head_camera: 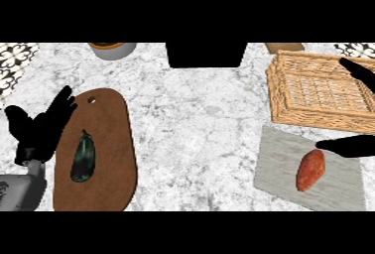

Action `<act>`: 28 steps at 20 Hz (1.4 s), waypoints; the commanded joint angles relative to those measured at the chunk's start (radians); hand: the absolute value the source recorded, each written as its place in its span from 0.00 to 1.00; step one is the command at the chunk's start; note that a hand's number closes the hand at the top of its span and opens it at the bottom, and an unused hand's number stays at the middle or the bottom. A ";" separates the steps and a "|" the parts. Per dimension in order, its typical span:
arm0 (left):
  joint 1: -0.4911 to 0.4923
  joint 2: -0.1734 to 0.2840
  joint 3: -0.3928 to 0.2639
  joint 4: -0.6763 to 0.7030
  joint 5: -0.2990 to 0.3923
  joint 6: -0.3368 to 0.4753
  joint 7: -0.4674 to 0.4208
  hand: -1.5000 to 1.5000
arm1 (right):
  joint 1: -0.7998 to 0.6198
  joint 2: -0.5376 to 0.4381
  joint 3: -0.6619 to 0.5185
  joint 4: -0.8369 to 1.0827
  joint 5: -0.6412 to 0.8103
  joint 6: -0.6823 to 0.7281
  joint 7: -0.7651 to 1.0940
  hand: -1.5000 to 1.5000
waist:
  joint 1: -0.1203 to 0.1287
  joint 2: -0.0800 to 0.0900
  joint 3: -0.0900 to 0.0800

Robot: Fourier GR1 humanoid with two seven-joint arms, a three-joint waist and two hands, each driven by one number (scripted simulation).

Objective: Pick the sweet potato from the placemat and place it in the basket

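Observation:
An orange sweet potato (310, 169) lies slanted on a grey placemat (282, 163) at the lower right. Behind the mat stands a woven basket (274, 89) with nothing showing inside it. My right hand (350, 147) comes in from the right edge and is open. One black part of it lies just past the potato's far end, without curling round it. Another finger (359, 72) shows over the basket's right side. The palm is cut off by the edge. My left hand (40, 124) rests open at the far left, fingers up.
A brown cutting board (110, 129) at the left carries a dark eggplant (83, 159). A grey pot (112, 50), a black block (206, 54) and a small brown object (284, 47) stand along the back edge. Marble counter lies between board and placemat.

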State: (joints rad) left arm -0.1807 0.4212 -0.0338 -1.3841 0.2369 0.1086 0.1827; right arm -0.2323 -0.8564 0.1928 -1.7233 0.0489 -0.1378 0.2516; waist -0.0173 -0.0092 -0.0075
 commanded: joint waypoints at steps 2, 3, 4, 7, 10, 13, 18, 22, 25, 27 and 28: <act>0.020 0.006 0.003 -0.024 0.006 -0.006 0.018 0.50 | -0.045 -0.238 -0.068 -0.034 0.024 0.139 0.323 0.00 | 0.000 -0.004 0.001; 0.034 -0.031 -0.007 -0.010 -0.010 0.015 -0.028 0.50 | -0.060 -0.259 -0.085 -0.089 -0.019 0.180 0.387 0.00 | -0.005 -0.002 0.002; 0.010 0.016 0.036 0.002 0.031 -0.031 -0.001 0.50 | -0.085 -0.291 -0.125 -0.036 -0.066 0.237 0.393 0.00 | 0.007 0.004 0.003; -0.022 0.010 0.028 0.014 0.026 -0.041 0.023 0.50 | -0.108 -0.349 -0.167 -0.053 -0.228 0.411 0.443 0.00 | 0.005 0.006 0.005; 0.006 0.003 0.024 -0.034 0.009 -0.007 0.044 0.50 | -0.055 -0.386 -0.206 -0.065 -0.375 0.541 0.450 0.00 | 0.002 0.002 0.007; -0.016 0.008 0.038 -0.038 0.014 -0.015 0.074 0.50 | 0.041 -0.401 -0.298 -0.104 -0.452 0.596 0.450 0.00 | -0.016 0.000 0.008; 0.033 -0.001 0.052 -0.027 -0.010 -0.032 0.011 0.50 | 0.201 -0.332 -0.487 -0.100 -0.506 0.662 0.354 0.00 | -0.020 0.000 0.008; 0.033 -0.029 0.042 -0.049 -0.020 -0.023 0.031 0.50 | 0.255 -0.223 -0.594 -0.132 -0.435 0.624 0.305 0.00 | -0.004 0.004 0.008; 0.041 -0.039 0.036 -0.050 -0.047 -0.008 0.017 0.50 | 0.412 -0.102 -0.673 -0.224 -0.358 0.636 0.203 0.00 | -0.015 0.002 0.008; 0.033 -0.025 0.060 -0.014 -0.017 -0.069 -0.004 0.50 | 0.453 -0.009 -0.633 -0.244 -0.261 0.624 0.156 0.00 | -0.001 0.006 0.008; 0.011 -0.037 0.059 0.002 -0.023 -0.058 0.003 0.50 | 0.519 0.020 -0.667 -0.295 -0.243 0.647 0.130 0.00 | -0.009 0.005 0.008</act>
State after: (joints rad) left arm -0.1548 0.4037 0.0282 -1.4019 0.2224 0.0613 0.1939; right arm 0.1679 -0.9575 -0.4297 -1.9387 -0.2858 0.4969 0.4598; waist -0.0302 -0.0060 0.0006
